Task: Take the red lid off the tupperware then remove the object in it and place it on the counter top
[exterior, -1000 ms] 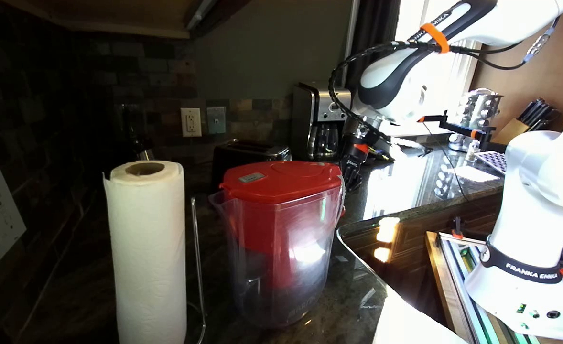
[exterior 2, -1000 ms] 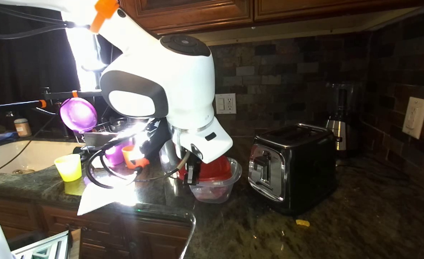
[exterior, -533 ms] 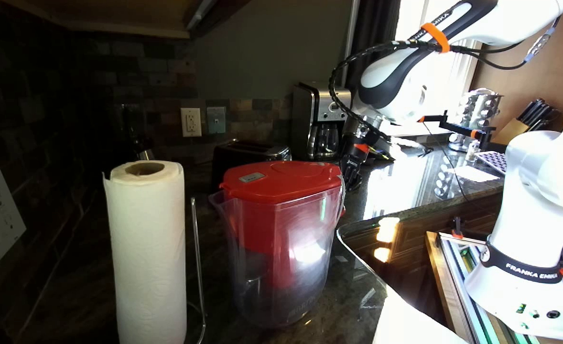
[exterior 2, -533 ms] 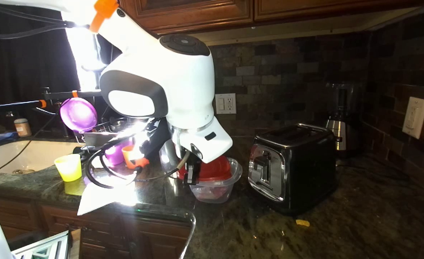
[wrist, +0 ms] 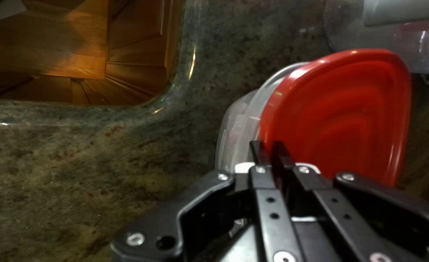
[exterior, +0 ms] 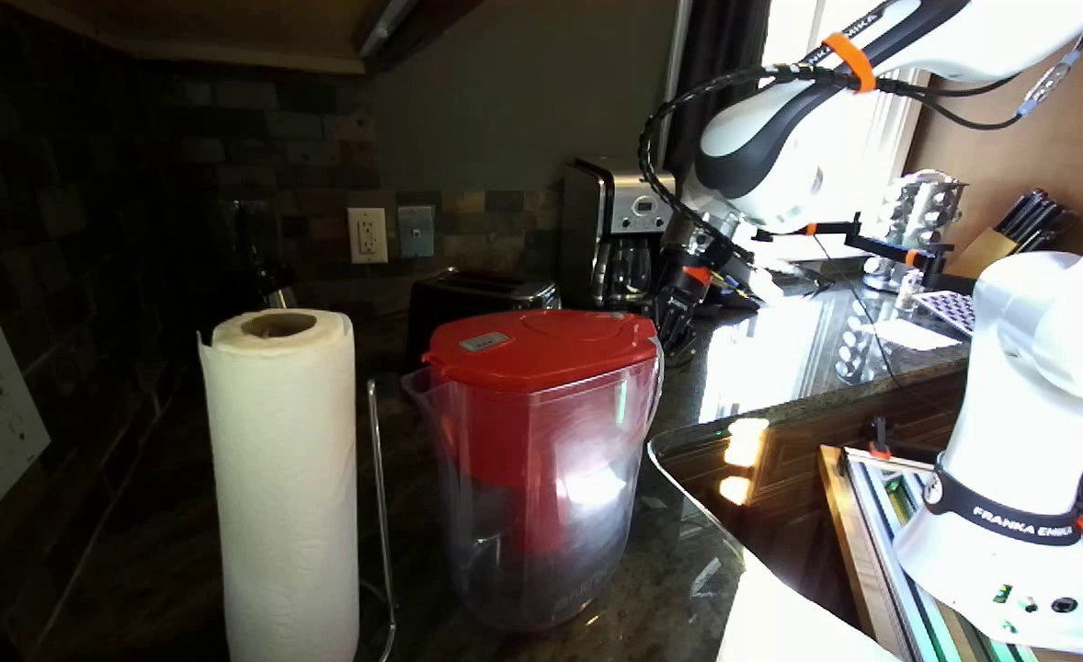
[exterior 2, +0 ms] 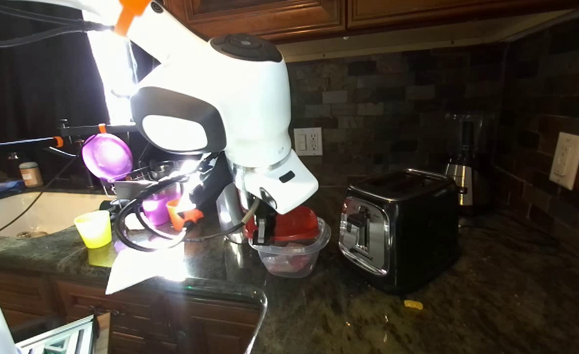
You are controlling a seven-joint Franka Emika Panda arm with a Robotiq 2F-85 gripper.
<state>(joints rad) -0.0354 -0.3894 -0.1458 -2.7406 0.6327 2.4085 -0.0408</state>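
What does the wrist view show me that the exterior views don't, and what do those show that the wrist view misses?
Only the wrist view: close up, how the fingers pinch the edge of the red lid.
Only the exterior views: the white arm in both; the yellow cup and the knife block, each in an exterior view.
Shared with an exterior view: the fingers, the red lid, the clear tub and the dark counter top.

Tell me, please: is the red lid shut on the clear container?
Not shut: the red lid is tilted in the hand, and the clear container shows uncovered rim. Whether they touch, I cannot tell.
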